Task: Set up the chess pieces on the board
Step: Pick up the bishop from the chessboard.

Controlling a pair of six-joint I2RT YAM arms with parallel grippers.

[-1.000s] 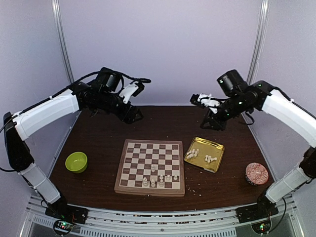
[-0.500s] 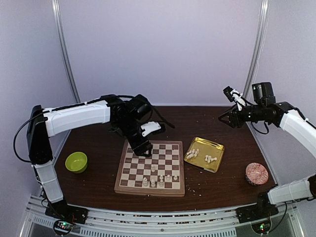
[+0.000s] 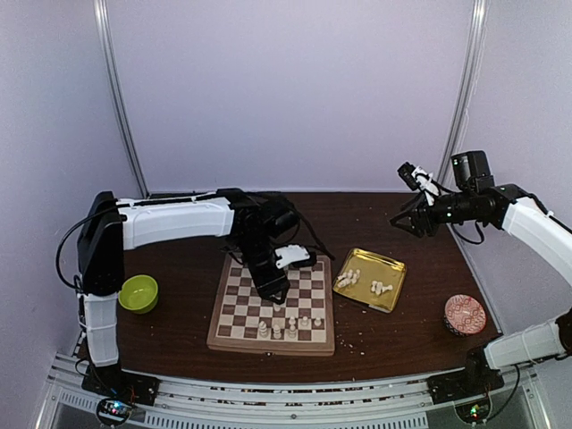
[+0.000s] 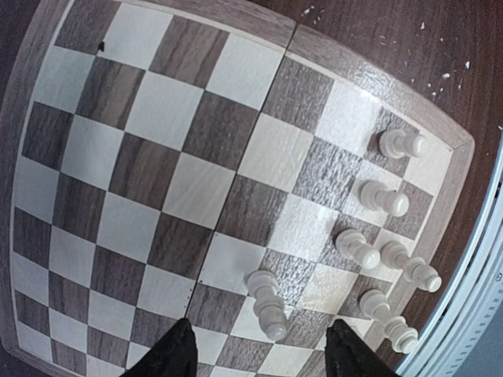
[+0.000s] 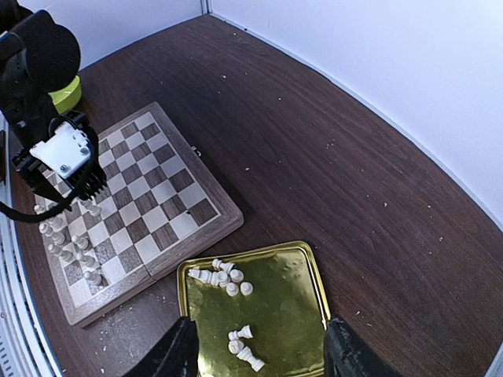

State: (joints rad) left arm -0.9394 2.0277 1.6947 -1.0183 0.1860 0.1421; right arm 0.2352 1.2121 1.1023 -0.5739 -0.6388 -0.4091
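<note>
Dark worktop (image 3: 179, 250): left gripper (image 4: 263, 349) apart over board (image 3: 268, 347) toward its near edge, right gripper (image 5: 259, 345) apart, empty; chess pieces (image 4: 357, 250) look light, rigid, tippy, so pinch mid-stem.

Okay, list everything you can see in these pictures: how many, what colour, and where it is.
board: one, light and dark brown checks, middle of the table
chess pieces: about six, cream, toward the board's near edge
loose pieces: several, cream, lying in the tray
tray: one, gold, right of the board
bowl: one, green, left of the board
round tin: one, red patterned, near right corner
crumbs: many, white, scattered beside the board
table: one, dark brown wood
left pincer: open, black, over the board
right pincer: open, black, raised at the right
</note>
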